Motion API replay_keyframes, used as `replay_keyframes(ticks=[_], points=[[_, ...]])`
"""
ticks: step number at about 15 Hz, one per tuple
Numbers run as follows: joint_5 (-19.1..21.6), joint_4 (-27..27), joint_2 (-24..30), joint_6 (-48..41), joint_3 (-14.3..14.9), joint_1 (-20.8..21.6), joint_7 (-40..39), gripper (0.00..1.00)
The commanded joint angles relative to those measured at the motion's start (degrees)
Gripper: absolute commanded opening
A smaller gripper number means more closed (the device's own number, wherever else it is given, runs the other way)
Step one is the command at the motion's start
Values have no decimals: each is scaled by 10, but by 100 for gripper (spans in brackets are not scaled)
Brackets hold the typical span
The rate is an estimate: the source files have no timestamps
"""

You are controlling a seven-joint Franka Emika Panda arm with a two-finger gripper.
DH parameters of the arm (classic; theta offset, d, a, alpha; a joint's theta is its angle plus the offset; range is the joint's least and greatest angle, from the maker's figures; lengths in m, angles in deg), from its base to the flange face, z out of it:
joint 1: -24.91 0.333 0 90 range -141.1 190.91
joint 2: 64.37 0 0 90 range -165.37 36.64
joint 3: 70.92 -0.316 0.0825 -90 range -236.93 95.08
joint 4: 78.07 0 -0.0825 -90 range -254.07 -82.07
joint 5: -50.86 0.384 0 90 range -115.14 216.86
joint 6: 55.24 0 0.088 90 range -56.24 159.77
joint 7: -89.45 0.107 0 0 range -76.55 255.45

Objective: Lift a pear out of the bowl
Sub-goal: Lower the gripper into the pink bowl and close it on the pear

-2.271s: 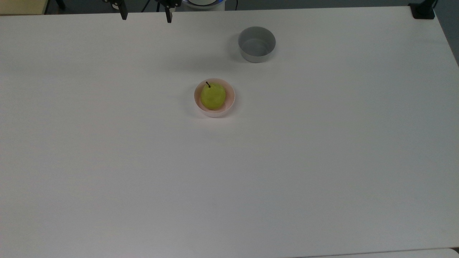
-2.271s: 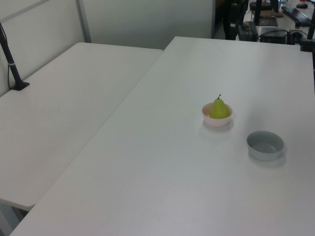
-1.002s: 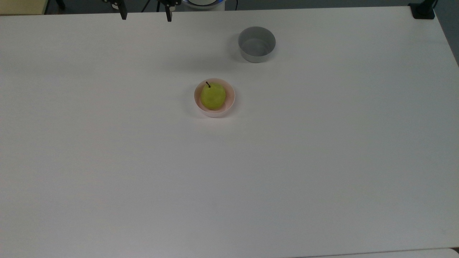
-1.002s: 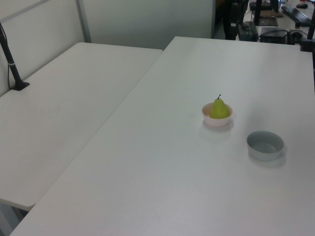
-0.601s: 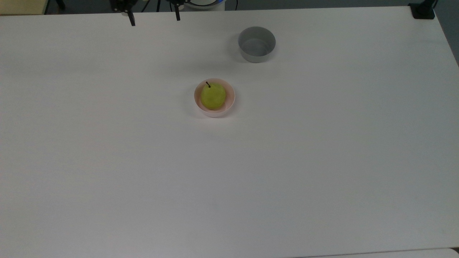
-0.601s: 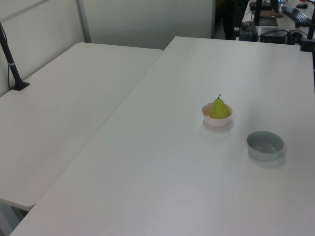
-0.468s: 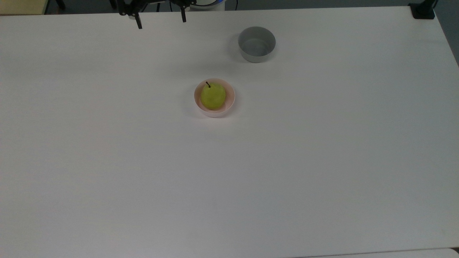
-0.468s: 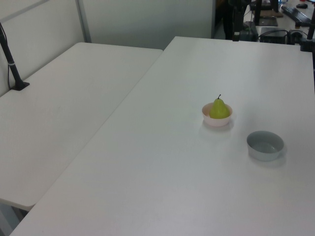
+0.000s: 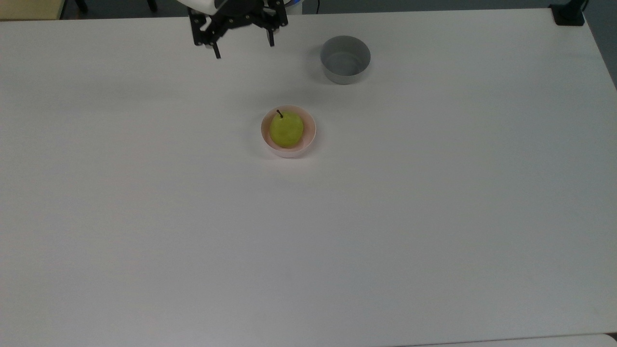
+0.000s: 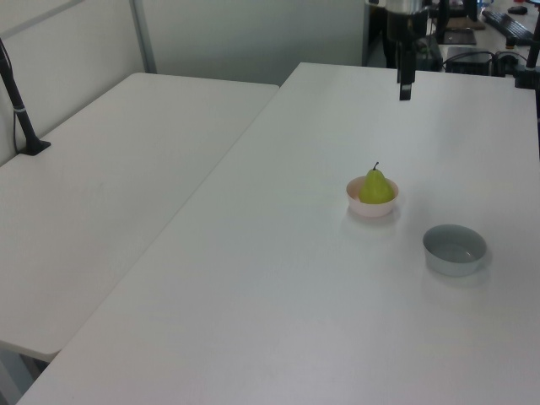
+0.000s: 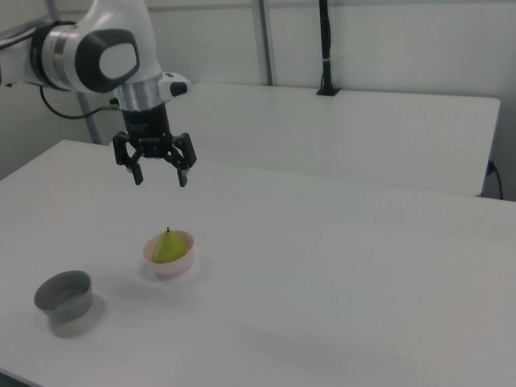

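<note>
pear [image 9: 286, 130] upright in the pink bowl [image 9: 309, 138], stem up, mid-tabletop [image 9: 144, 217]. end effector [image 9: 243, 50] high and well apart from the bowl, spread wide, empty, probably readied to straddle the fruit. grey bowl [image 9: 345, 60] near the pink bowl, likely a distractor.

pear [image 9: 286, 130]: yellow-green, dark stem up, upright in bowl | bowl [image 9: 310, 137]: pale pink, round, upright, just above centre of top view, left of centre in right view
</note>
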Motion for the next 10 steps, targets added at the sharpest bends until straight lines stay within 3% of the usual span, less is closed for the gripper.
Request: replay_keyframes(ticks=[1,10], points=[[19,-81,3,113,-8,21,30,100],[18,-97,-76,176,-15,51,44,100]])
